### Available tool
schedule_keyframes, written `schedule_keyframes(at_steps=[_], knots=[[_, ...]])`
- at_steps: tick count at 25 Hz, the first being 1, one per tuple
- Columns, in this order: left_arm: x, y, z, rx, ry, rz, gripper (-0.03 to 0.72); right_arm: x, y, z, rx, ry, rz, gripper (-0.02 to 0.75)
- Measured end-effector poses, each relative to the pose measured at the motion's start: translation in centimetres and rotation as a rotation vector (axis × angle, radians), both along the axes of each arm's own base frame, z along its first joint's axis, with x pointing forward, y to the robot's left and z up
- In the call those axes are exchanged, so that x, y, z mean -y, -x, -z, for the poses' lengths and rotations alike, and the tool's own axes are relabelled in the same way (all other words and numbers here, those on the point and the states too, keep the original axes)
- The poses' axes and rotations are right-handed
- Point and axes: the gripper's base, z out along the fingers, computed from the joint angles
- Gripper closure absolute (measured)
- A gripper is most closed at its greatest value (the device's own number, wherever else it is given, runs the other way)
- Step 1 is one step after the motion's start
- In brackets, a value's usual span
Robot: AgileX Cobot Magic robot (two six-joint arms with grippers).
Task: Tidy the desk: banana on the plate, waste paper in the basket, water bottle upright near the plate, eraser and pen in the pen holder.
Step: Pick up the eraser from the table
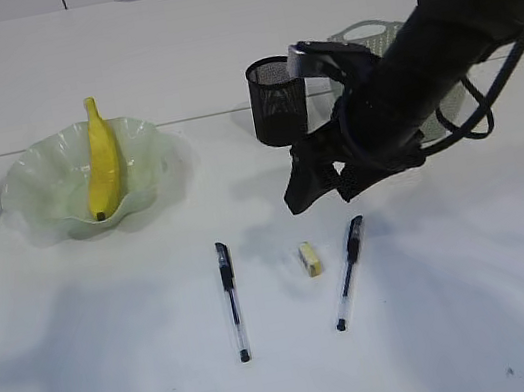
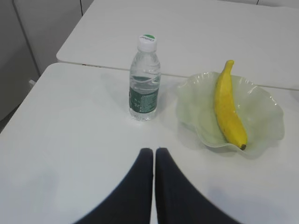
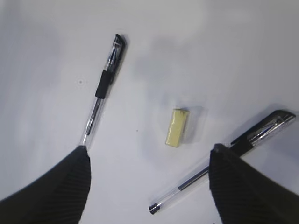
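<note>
- The right gripper [image 3: 148, 186], black with ribbed fingers, hangs above the white desk [image 1: 122, 383] with its jaws spread wide and nothing between them.
- Directly ahead of its open jaws lies the small pale yellow rectangular eraser [image 3: 177, 127].
- One clear pen with a black cap [image 3: 102, 88] lies beside its left finger; a second such pen [image 3: 224, 163] lies by the right finger.
- The black mesh cylindrical pen holder [image 1: 278, 100] stands just behind this arm, the sage-green perforated basket [image 1: 368, 35] beyond.
- The left gripper [image 2: 154, 156] is fully closed and empty.
- Ahead of it stands the clear plastic water bottle [image 2: 145, 84], upright, near the translucent green ruffled plate [image 2: 266, 107] holding the yellow banana [image 2: 228, 105].
</note>
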Motion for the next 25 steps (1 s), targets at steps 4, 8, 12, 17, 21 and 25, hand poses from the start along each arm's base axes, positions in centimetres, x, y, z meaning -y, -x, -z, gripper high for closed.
schedule_keyframes(at_steps=[4, 8, 12, 17, 21, 25], knots=[[0.0, 0.1, 0.2, -0.02, 0.001, -0.004, 0.712, 0.1, -1.1, -0.5, -0.071, 0.074, 0.007, 0.152], [0.0, 0.1, 0.2, -0.022, 0.002, -0.005, 0.712, 0.1, -2.1, -0.6, -0.141, 0.129, 0.036, 0.152], [0.0, 0.1, 0.2, -0.023, 0.003, -0.005, 0.712, -0.8, -2.6, -1.0, -0.165, 0.13, 0.049, 0.152], [0.0, 0.1, 0.2, -0.023, 0.003, -0.005, 0.712, -2.9, -2.5, -0.3, -0.189, 0.16, 0.017, 0.152], [0.0, 0.1, 0.2, -0.023, 0.003, -0.005, 0.712, -3.6, -2.7, 0.7, -0.225, 0.183, 0.009, 0.152], [0.0, 0.1, 0.2, -0.023, 0.003, -0.005, 0.712, -3.7, -2.9, 1.8, -0.248, 0.204, 0.017, 0.152]])
